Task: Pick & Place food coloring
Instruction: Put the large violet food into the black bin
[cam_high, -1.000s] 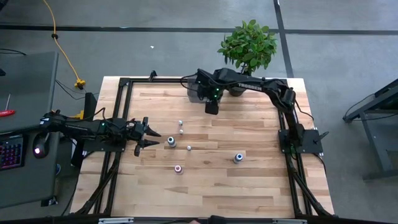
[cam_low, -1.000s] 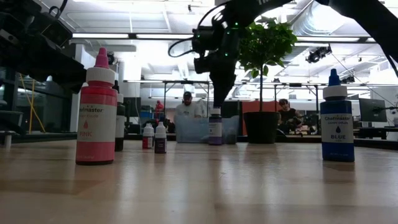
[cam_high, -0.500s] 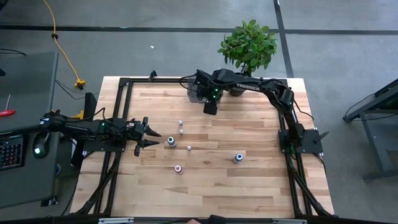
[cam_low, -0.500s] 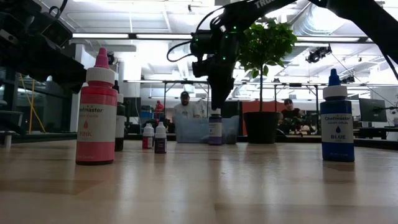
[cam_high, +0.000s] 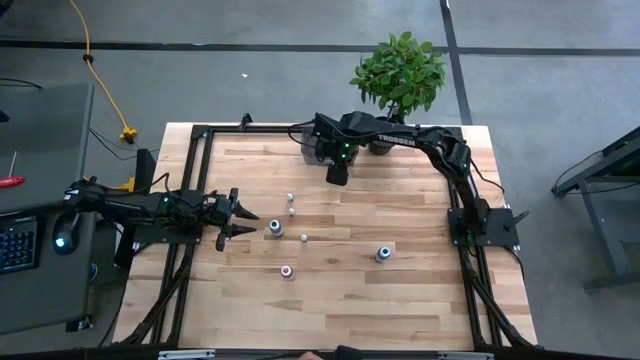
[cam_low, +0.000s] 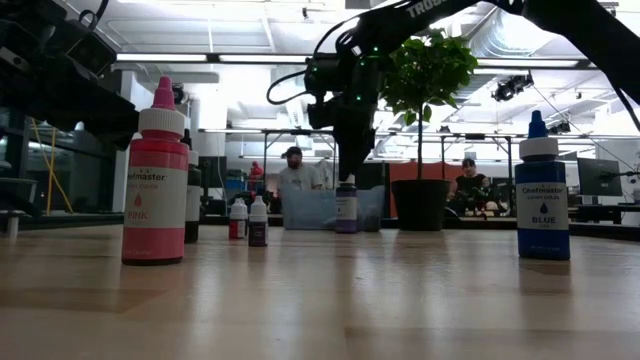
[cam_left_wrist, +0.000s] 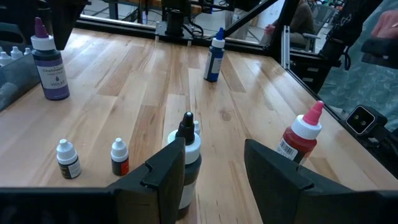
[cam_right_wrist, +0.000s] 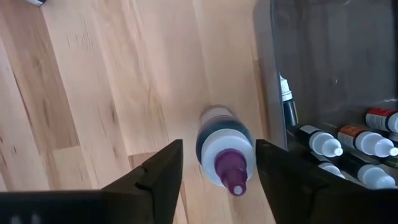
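From above, your right gripper (cam_high: 338, 177) hung over the far middle of the desk (cam_high: 420, 300), just beside the grey tray (cam_high: 312, 147) and near the potted plant (cam_high: 399, 70). Your left gripper (cam_high: 243, 221) waited at the left side, jaws spread and empty, its tips close to a white-capped bottle (cam_high: 275, 229). Other small bottles stood well apart across the middle of the desk, a blue bottle (cam_high: 383, 254) to the right and a pink bottle (cam_high: 287, 270) nearer.

At desk height, the violet bottle (cam_low: 346, 205) stood upright in front of the tray, and the right gripper pointed straight down around its cap.

From your left wrist, the open jaws framed the white-capped bottle with a dark tip, which stood between them but was not yet gripped.

From your right wrist, the violet bottle sat upright between the two fingers (cam_right_wrist: 163, 171), its long axis running toward the camera. The jaws stood about half open on either side with wood showing only in the left gap, so nothing was held. The bottle's top was already between them, so closing them looked like what the grasp called for; the right arm was clearly the nearer one.
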